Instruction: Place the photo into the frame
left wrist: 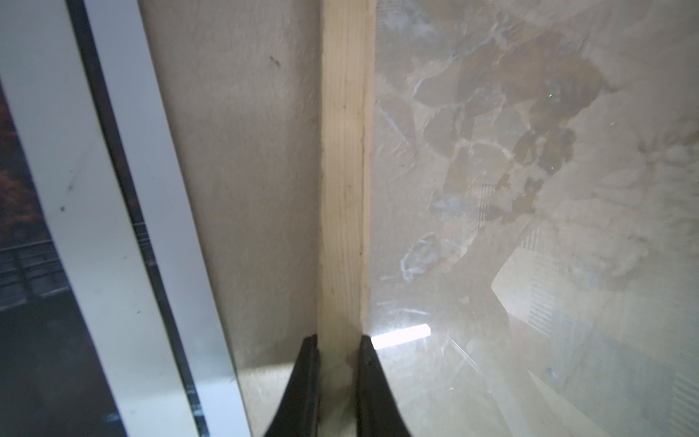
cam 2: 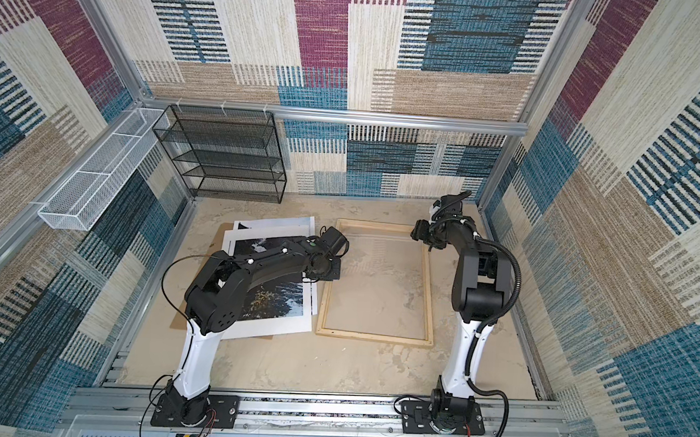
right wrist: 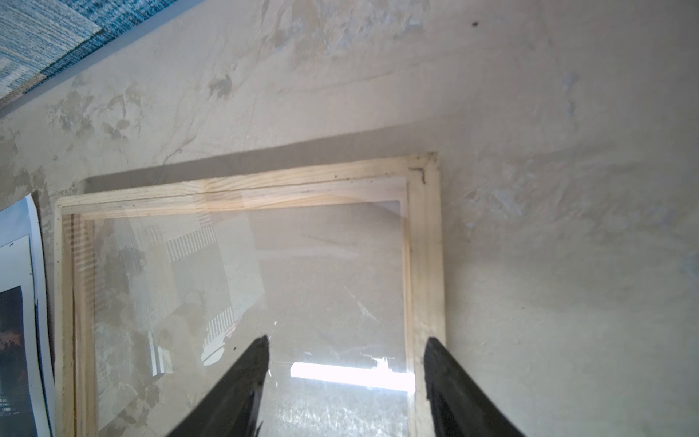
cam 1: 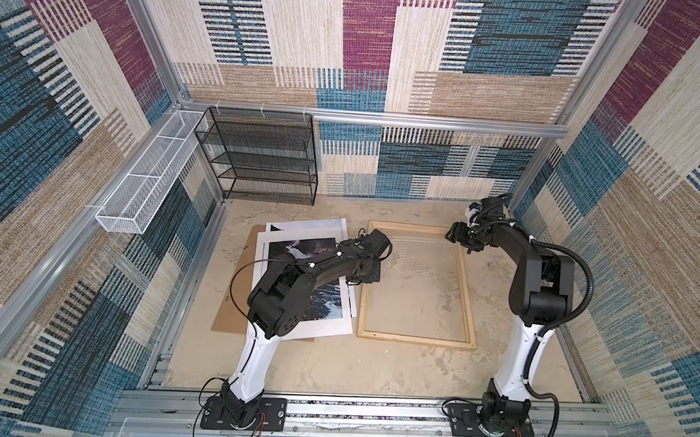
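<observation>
Left wrist: left claw (left wrist: 337, 340) clamps frame (left wrist: 344, 151); right claw (right wrist: 347, 338) spread.

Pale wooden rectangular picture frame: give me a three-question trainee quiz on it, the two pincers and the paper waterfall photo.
1. True or false: the left pincer is shut on a rail of the pale wooden rectangular picture frame.
2. The right pincer is: A) open and empty; B) gripping paper; C) gripping a shelf.
3. Fill in: the large paper waterfall photo lies ____ the frame (inside/outside).
Key: 1 true; 2 A; 3 outside.
</observation>
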Controlling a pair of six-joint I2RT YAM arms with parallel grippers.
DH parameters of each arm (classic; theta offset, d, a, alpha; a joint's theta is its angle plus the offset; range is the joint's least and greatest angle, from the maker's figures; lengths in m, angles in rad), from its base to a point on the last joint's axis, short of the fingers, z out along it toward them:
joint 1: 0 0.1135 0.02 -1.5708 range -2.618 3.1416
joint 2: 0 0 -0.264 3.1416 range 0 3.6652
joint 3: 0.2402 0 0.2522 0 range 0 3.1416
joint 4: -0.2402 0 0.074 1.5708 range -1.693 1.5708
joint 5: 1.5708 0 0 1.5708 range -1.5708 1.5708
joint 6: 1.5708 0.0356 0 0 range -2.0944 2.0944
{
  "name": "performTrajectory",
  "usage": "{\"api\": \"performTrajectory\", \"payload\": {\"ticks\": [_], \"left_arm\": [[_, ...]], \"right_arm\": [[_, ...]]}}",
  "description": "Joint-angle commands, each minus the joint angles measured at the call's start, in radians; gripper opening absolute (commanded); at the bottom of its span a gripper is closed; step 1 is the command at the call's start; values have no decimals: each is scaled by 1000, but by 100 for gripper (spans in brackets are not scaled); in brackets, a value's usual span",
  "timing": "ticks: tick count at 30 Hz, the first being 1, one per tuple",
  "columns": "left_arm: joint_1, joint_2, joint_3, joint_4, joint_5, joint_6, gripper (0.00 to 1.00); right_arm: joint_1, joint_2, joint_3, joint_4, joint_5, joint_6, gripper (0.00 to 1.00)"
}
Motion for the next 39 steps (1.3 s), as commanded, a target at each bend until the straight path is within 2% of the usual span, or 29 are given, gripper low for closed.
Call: {"api": "performTrajectory", "payload": {"ticks": [1,7,12,19,28,33,39], "left_arm": [[5,-2,-27,-47,38,14,8],[29,-38,-92,88,190,15,3],[58,-51,-116,152,293,12,0],[82,-52,-133,198,370,10,0],[85,-36,-121,169,358,13,0],[87,-28,-100,138,344,19,25],[87,-34,-69,106,331,43,36]], "right_arm": [[-9,1,-8,30,2,11,67],[-56,-64,-106,72,-62,17,71],[-95,-121,-228,135,-170,33,73],[-110,-160,-346,221,-359,54,72],[-128,-279,-379,270,-532,105,65],[-128,-344,-384,276,-593,122,62],[-128,-395,-373,269,-630,137,60]]}}
